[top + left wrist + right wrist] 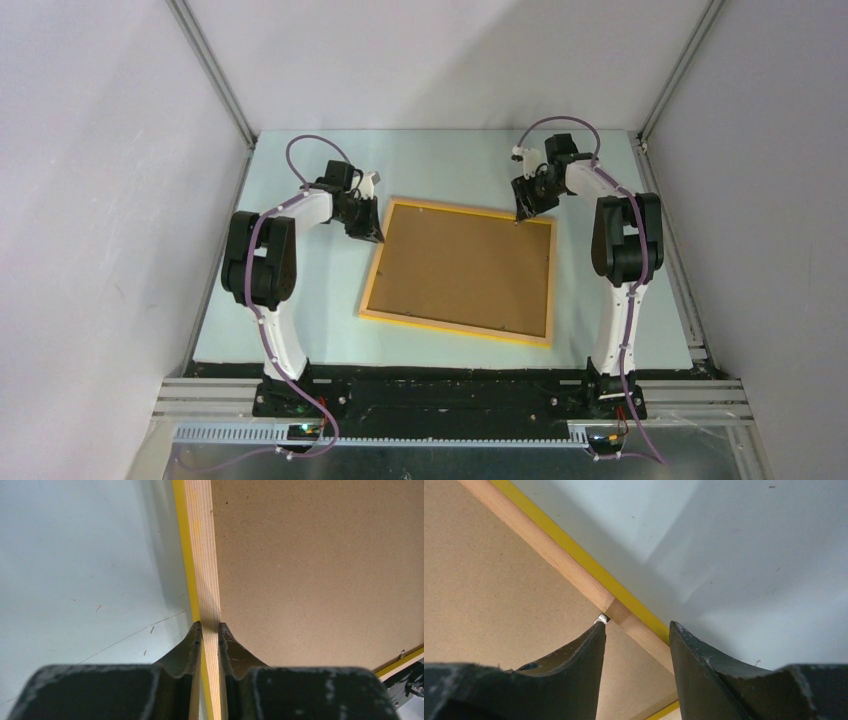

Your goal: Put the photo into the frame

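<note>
The frame (374,278) lies back side up on the table, its yellow-orange rim around a brown backing board (463,270). My left gripper (368,233) is at the frame's left rail near the far left corner, and the left wrist view shows it shut on that wooden rail (202,555). My right gripper (523,213) is at the far right corner, jaws open astride the far rail (574,570). Its left fingertip (599,630) touches a small metal tab (602,619) on the backing board. The photo is hidden from view.
The pale blue table (300,290) is walled by grey panels with aluminium posts (215,75) at the back corners. A small metal clip (401,653) shows at the frame's far edge in the left wrist view.
</note>
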`<state>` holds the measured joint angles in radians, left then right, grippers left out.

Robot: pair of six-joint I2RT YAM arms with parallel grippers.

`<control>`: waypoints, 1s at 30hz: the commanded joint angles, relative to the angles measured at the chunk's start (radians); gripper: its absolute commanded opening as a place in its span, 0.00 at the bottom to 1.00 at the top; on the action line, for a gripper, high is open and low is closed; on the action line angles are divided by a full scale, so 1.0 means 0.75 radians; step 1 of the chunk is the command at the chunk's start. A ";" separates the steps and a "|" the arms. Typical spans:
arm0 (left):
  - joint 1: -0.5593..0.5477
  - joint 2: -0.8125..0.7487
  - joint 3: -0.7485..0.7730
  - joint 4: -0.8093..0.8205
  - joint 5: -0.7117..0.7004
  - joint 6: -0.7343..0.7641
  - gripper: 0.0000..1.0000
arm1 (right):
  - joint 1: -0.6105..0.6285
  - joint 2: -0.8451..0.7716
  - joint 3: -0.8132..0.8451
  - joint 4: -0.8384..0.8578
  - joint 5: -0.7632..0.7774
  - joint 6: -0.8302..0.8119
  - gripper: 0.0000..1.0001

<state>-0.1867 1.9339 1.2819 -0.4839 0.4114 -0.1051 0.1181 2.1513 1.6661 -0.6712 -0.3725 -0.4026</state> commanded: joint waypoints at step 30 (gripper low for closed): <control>-0.019 0.058 -0.053 -0.089 0.050 -0.015 0.00 | -0.084 -0.350 -0.138 0.054 -0.069 0.163 0.65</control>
<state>-0.1864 1.9343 1.2819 -0.4835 0.4133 -0.1066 0.0387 1.9495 1.6024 -0.6613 -0.4271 -0.2882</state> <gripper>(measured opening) 0.166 0.644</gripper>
